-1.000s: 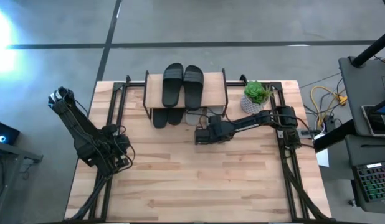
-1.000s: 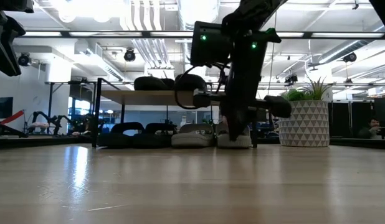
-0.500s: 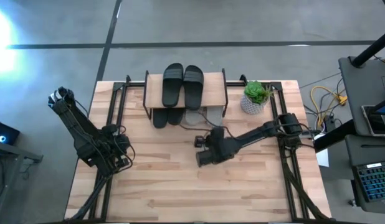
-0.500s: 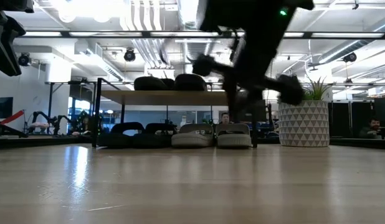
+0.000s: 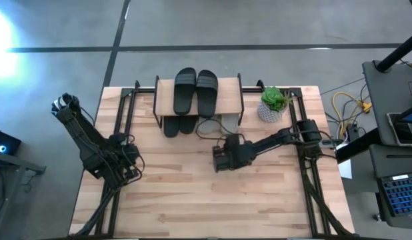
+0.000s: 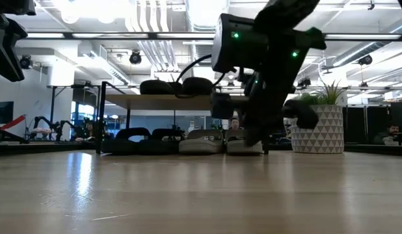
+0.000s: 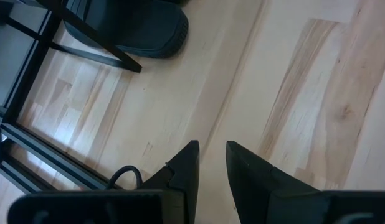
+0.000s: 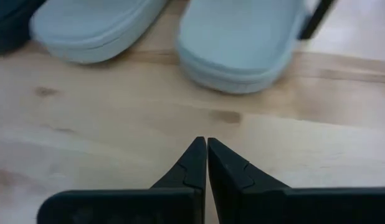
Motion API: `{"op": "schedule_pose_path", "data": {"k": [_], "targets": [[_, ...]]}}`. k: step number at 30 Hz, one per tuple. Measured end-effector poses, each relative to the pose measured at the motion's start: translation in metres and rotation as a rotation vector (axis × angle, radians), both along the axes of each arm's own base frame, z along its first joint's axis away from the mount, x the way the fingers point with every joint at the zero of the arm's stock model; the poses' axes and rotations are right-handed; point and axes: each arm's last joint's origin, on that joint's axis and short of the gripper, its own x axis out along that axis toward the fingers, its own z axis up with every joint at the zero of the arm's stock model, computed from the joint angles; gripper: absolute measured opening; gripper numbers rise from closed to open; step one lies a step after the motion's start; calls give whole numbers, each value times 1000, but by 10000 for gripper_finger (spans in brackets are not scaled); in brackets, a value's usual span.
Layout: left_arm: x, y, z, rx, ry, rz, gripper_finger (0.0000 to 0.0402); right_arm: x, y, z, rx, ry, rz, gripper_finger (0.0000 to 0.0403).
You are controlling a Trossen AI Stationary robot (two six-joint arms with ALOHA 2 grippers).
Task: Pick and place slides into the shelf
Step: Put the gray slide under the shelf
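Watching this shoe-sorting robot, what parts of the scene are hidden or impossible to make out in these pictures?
- High view: the slides under the shelf top board show only their heel ends; the board hides the rest.
- Low view: the right arm blocks the right end of the shelf and part of the potted plant.
- Right wrist view: the two pale grey-green slides are cut off by the picture's edge.
- Left wrist view: one black slide is cut off likewise.

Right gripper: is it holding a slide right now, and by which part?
Nothing is held. The right gripper is shut and empty over bare table, just in front of the pale grey-green slides under the shelf.
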Motion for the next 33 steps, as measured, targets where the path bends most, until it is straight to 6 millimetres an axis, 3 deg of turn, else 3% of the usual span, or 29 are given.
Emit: {"op": "schedule_pose_path", "data": {"k": [10,23,28,33], "targets": [[0,0,0,1,0,0,65,-8,-28,-19,12,-10,-72,8],[0,0,0,0,-1,2,65,6,-57,-15,15,12,11,8],[0,0,0,-2,1,3,65,6,-58,-15,40,16,22,8],[0,-1,0,-10,-1,4,65,3,-33,-15,62,-21,4,8]]}}
